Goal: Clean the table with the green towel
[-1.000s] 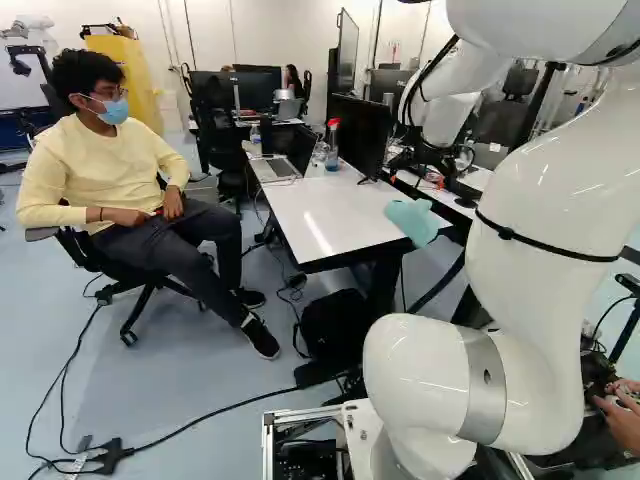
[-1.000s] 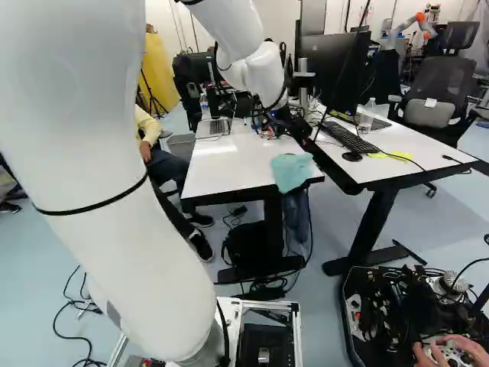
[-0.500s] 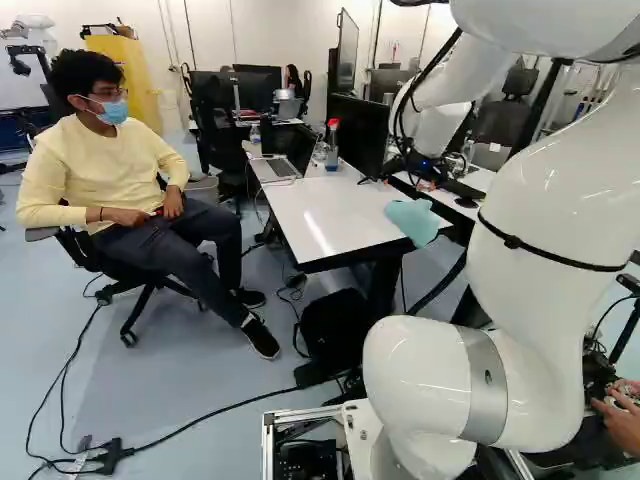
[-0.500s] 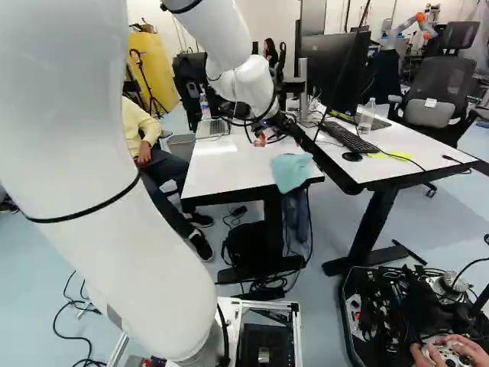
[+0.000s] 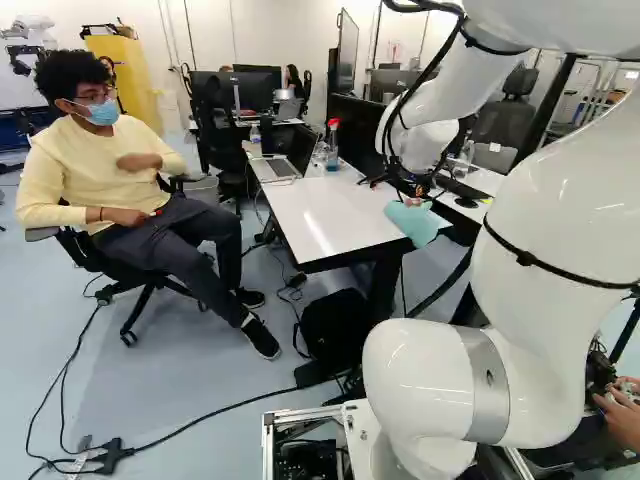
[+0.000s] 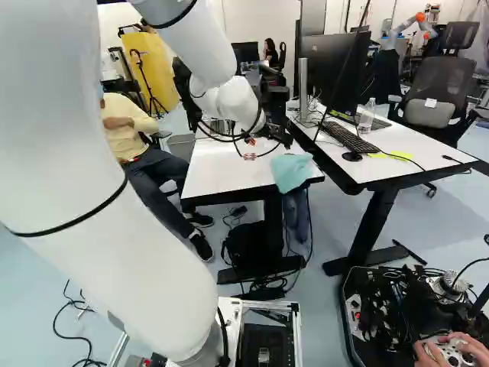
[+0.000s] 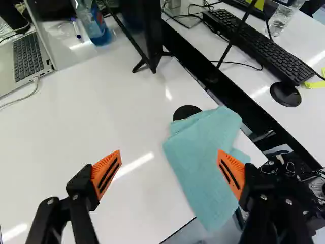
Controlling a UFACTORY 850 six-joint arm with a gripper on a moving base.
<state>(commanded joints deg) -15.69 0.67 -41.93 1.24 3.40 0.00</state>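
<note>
My gripper (image 6: 250, 150) hangs over the white table (image 6: 218, 172), near the towel (image 6: 291, 171) in the right base view. The wrist view shows the gripper (image 7: 169, 153) open wide, with nothing held between its orange pads. The light green-blue towel (image 7: 200, 162) lies folded at the table's corner, its lower part hanging over the edge. One finger stands above the towel, the other above bare white tabletop (image 7: 101, 119). The wrist view does not settle how high the fingers are above them.
A laptop (image 7: 25, 61), a blue spray bottle (image 7: 94, 23) and a monitor (image 7: 142, 30) stand farther along the table. Beside it, across a dark gap, a second desk carries a keyboard (image 7: 254, 43). A black round hole cover (image 7: 186, 112) touches the towel.
My arm has swung and reached lower, bringing the gripper from farther back on the table closer to the towel. The towel and the base have not moved.
</note>
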